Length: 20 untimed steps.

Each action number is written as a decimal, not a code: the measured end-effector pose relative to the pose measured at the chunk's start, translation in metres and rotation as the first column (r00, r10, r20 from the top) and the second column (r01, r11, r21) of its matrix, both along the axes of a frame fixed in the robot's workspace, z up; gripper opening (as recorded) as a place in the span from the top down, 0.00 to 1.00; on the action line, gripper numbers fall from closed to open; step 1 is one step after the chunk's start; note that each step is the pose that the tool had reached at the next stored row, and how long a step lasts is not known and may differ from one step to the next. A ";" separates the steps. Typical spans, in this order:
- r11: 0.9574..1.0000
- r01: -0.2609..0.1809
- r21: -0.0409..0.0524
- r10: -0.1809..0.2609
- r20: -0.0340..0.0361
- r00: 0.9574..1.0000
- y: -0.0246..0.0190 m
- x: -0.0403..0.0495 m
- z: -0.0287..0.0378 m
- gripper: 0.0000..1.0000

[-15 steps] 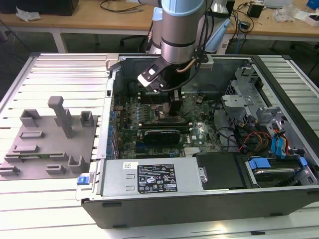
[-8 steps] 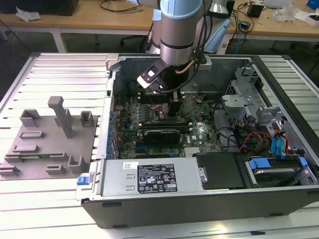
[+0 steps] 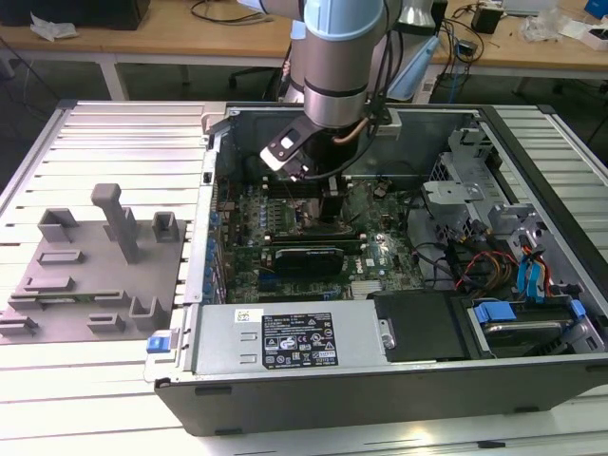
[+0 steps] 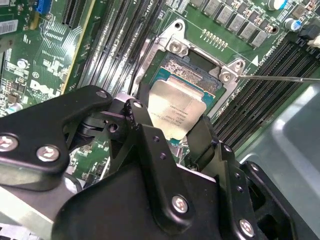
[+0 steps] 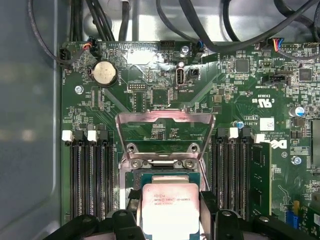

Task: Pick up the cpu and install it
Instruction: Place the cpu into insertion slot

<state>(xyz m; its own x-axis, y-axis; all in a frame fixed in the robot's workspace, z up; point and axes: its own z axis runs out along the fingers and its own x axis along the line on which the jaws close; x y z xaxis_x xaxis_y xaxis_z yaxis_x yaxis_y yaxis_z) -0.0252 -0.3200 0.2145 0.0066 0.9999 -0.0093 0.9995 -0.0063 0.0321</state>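
Silvery-grey on top, the cpu [image 4: 176, 111] is clamped by its edges between the fingers of the gripper [image 4: 169, 123], low over the open socket [image 4: 186, 64], with the load plate [image 5: 165, 131] standing raised beyond it. It looks square with the socket frame. Pressed down askew, a corner could ride the rim and bend contacts, or the chip could slip from the narrow hold.

Set on a ribbed silver metal table [image 3: 95, 133] of long parallel slats, brightly lit from above, with glare along the near edge. Behind, two pale wooden workbenches [image 3: 142, 43] on white legs, strewn with black cables [image 3: 223, 11] and a crumpled white scrap [image 3: 52, 27]. Under them, dark grey floor [image 3: 57, 81] lying in shadow
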 end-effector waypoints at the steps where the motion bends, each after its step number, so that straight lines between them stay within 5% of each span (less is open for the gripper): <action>1: 1.000 0.000 0.000 0.000 0.000 1.000 0.0002 -0.0003 -0.0002 0.45; 20: 1.000 0.000 0.000 0.000 0.000 1.000 0.0045 -0.0026 -0.0131 0.45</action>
